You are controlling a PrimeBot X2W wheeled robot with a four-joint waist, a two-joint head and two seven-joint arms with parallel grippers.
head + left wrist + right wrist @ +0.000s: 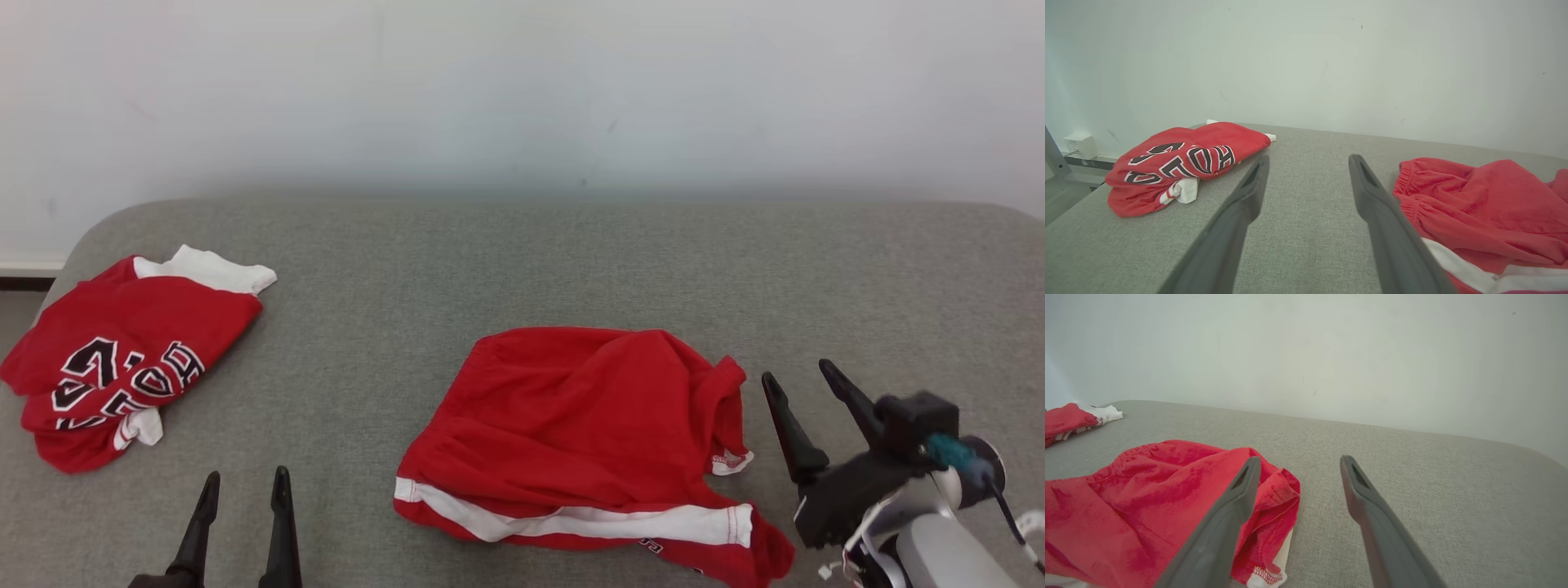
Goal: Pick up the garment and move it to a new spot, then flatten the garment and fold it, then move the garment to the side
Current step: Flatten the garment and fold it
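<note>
The red shorts [571, 425] lie rumpled on the grey fabric-covered counter [522, 269], near its front edge and a little right of centre. Their white-striped hem runs along the near side, and their right edge is bunched into a raised fold. The right gripper [796, 371] sits just beside that fold without touching it, its fingers spread wide and holding nothing. The left gripper [247, 474] is at the near left, equally wide open and empty, above the bare strip between the shorts and a bundled red jersey [122, 359]. The jersey lies at the counter's left edge, well apart from the shorts. The counter is bare behind the shorts up to the white wall [522, 98], and also out to the rounded right end.
</note>
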